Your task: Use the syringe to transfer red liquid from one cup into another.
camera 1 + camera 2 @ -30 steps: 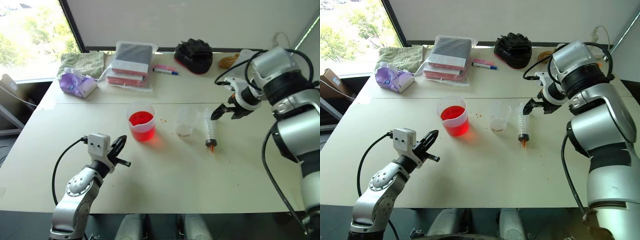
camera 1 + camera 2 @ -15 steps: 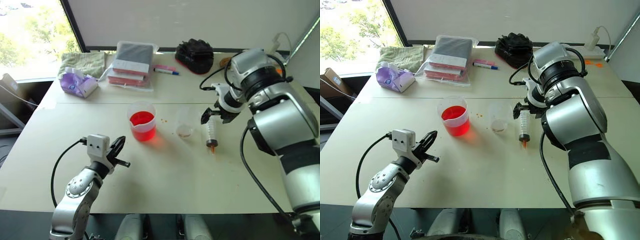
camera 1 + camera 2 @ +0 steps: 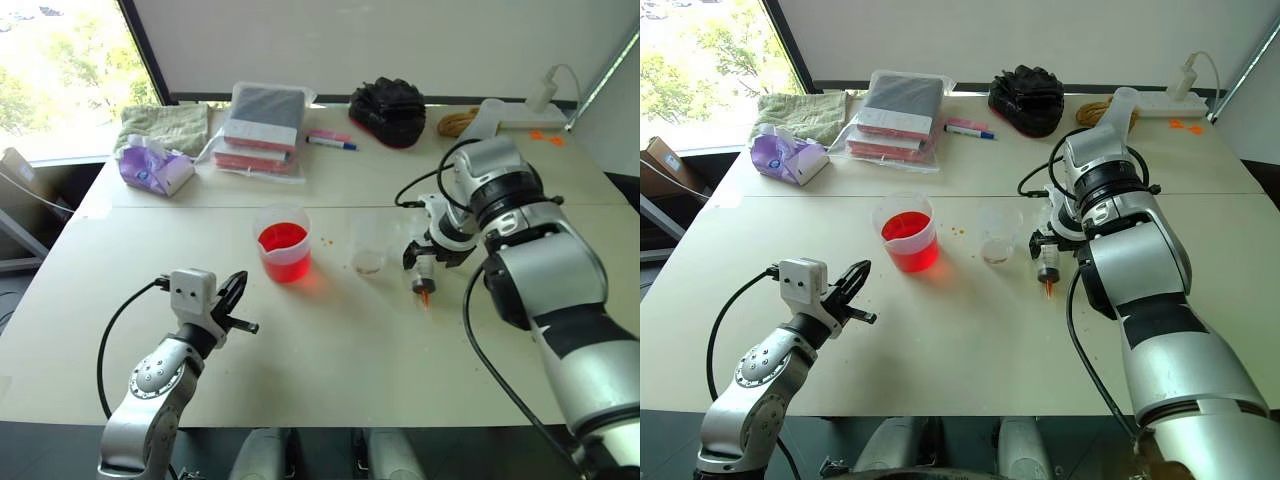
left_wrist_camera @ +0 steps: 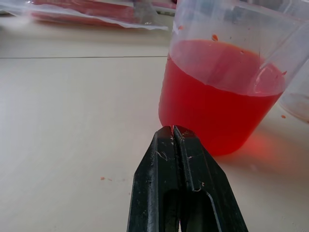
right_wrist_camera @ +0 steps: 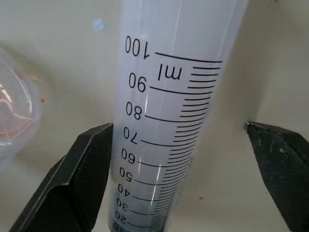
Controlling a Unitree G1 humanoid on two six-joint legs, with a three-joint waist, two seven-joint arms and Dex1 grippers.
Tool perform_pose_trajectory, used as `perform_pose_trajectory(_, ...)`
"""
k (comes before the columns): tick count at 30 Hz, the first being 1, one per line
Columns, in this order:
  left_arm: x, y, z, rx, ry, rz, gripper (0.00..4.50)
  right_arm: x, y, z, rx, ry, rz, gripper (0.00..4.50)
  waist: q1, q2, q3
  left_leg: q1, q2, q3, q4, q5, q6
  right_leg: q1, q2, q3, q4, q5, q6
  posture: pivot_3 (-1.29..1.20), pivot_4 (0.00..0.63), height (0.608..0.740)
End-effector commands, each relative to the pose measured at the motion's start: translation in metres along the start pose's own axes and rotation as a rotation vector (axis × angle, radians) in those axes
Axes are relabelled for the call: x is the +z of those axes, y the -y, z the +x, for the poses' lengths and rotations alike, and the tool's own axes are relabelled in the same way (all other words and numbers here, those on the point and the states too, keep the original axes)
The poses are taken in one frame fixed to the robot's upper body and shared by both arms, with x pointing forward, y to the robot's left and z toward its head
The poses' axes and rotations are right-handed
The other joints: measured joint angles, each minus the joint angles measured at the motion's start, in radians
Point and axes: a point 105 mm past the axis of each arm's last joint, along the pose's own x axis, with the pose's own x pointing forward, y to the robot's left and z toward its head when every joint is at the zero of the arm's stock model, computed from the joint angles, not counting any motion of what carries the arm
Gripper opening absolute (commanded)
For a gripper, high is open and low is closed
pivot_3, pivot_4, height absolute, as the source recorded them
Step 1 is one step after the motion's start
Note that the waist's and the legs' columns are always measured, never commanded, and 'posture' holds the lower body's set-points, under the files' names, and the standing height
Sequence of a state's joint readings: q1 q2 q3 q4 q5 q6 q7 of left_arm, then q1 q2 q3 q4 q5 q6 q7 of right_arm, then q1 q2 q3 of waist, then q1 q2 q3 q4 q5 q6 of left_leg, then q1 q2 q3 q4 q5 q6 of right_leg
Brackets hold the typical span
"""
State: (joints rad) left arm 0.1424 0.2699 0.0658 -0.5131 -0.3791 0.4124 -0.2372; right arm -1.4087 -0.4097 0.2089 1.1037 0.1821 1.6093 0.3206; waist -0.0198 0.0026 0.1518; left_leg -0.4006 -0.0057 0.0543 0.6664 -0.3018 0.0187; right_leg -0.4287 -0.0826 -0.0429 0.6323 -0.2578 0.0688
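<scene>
Head views: on the bench (image 3: 330,350) stand two clear cups. The spouted beaker (image 3: 284,244) holds red liquid (image 3: 283,240), and the smaller cup (image 3: 371,243) sits just beside it, only stained at the bottom. One syringe (image 3: 421,270) lies flat just beyond the smaller cup; the right gripper (image 3: 428,255) covers its upper barrel, leaving the orange tip showing. The left gripper (image 3: 236,293) hovers near the beaker, apart from it.

Left wrist view: the left gripper (image 4: 175,133) has its two fingers pressed together, empty, with one beaker (image 4: 224,82) ahead, its rim cut off.

Right wrist view: the right gripper (image 5: 176,145) is spread wide, one finger (image 5: 84,169) against the syringe barrel (image 5: 174,96), the other clear of it. The smaller cup's (image 5: 17,113) edge is cut off.
</scene>
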Motion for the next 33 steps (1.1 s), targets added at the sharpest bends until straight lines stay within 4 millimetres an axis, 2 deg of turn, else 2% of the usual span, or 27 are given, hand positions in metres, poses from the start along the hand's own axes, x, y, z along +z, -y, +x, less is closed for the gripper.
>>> perform_pose_trajectory(1, 0.014, 0.000, -0.001, 0.004, 0.046, 0.024, 0.00, 0.007, -0.001, -0.005, -0.010, 0.050, 0.003, 4.45, 0.000, 0.000, 0.000, 0.000, 0.000, 0.000, 0.000, 0.000, 0.000, 0.000, 0.000, 0.000, 0.000, 0.000, 0.000, 0.00, 0.150, 0.740)
perform_pose_trajectory(6, 0.014, 0.000, -0.002, 0.007, 0.046, 0.025, 0.00, 0.008, 0.000, -0.003, -0.017, 0.068, 0.016, 4.45, 0.000, 0.000, 0.000, 0.000, 0.000, 0.000, 0.000, 0.000, 0.000, 0.000, 0.000, 0.000, 0.000, 0.000, 0.000, 0.00, 0.150, 0.740)
perform_pose_trajectory(7, 0.014, 0.000, -0.003, 0.007, 0.045, 0.026, 0.00, 0.008, 0.000, -0.003, -0.016, 0.068, 0.017, 4.22, 0.000, 0.000, 0.000, 0.000, 0.000, 0.000, 0.000, 0.000, 0.000, 0.000, 0.000, 0.000, 0.000, 0.000, 0.000, 0.00, 0.150, 0.740)
perform_pose_trajectory(9, 0.014, 0.000, -0.003, 0.007, 0.043, 0.026, 0.00, 0.008, 0.000, -0.002, -0.018, 0.070, 0.020, 3.66, 0.000, 0.000, 0.000, 0.000, 0.000, 0.000, 0.000, 0.000, 0.000, 0.000, 0.001, 0.000, 0.000, 0.000, 0.000, 0.00, 0.150, 0.740)
perform_pose_trajectory(13, 0.014, 0.001, -0.003, -0.002, 0.043, 0.030, 0.00, 0.007, 0.003, -0.002, -0.016, 0.070, 0.029, 1.71, 0.001, 0.000, 0.000, 0.000, 0.000, 0.000, 0.000, 0.000, 0.000, 0.001, 0.001, 0.000, 0.000, 0.000, 0.000, 0.00, 0.150, 0.740)
perform_pose_trajectory(14, 0.014, 0.002, -0.002, -0.006, 0.043, 0.031, 0.00, 0.007, 0.004, -0.002, -0.015, 0.067, 0.034, 1.45, 0.001, 0.000, 0.000, 0.000, 0.000, 0.000, 0.000, 0.000, 0.000, 0.001, 0.001, 0.000, 0.000, 0.000, 0.000, 0.00, 0.150, 0.740)
perform_pose_trajectory(19, 0.014, 0.002, -0.001, -0.014, 0.042, 0.031, 0.00, 0.004, 0.011, -0.002, -0.024, 0.051, 0.057, 1.44, 0.003, 0.000, 0.000, 0.000, 0.000, 0.000, 0.000, 0.000, 0.001, 0.001, 0.001, 0.000, 0.000, 0.000, 0.000, 0.00, 0.150, 0.740)
perform_pose_trajectory(22, 0.013, 0.003, 0.000, -0.025, 0.038, 0.029, 0.00, 0.007, 0.021, -0.011, -0.034, 0.078, 0.097, 1.44, 0.007, 0.000, 0.000, 0.000, 0.000, 0.000, 0.001, 0.001, 0.001, 0.002, 0.001, -0.001, 0.000, 0.000, 0.000, 0.00, 0.150, 0.740)
perform_pose_trajectory(26, 0.012, 0.006, 0.002, -0.062, 0.029, 0.029, 0.00, 0.020, 0.046, -0.039, -0.067, 0.194, 0.169, 1.44, 0.008, 0.000, 0.000, -0.001, 0.000, 0.000, 0.001, 0.001, 0.001, 0.002, 0.001, -0.001, 0.000, 0.000, 0.000, 0.00, 0.150, 0.740)
perform_pose_trajectory(30, 0.011, 0.008, 0.007, -0.121, 0.007, 0.023, 0.00, 0.040, 0.080, -0.069, -0.196, 0.409, 0.167, 1.44, 0.006, 0.000, 0.000, -0.001, 0.000, 0.000, 0.001, 0.001, 0.001, 0.001, 0.001, -0.001, 0.000, 0.000, 0.000, 0.00, 0.150, 0.740)
perform_pose_trajectory(32, 0.012, 0.006, 0.010, -0.144, 0.002, 0.017, 0.00, 0.050, 0.090, -0.080, -0.222, 0.503, 0.169, 1.44, 0.004, 0.000, 0.000, -0.001, 0.000, 0.000, 0.001, 0.001, 0.002, 0.001, 0.002, -0.001, 0.000, 0.000, 0.000, 0.00, 0.150, 0.740)
perform_pose_trajectory(33, 0.014, 0.006, 0.012, -0.173, 0.000, 0.022, 0.00, 0.061, 0.092, -0.093, -0.212, 0.609, 0.175, 1.44, 0.001, 0.000, 0.000, 0.000, 0.000, 0.000, 0.001, 0.001, 0.002, 0.001, 0.002, -0.001, 0.000, 0.000, 0.000, 0.00, 0.150, 0.740)
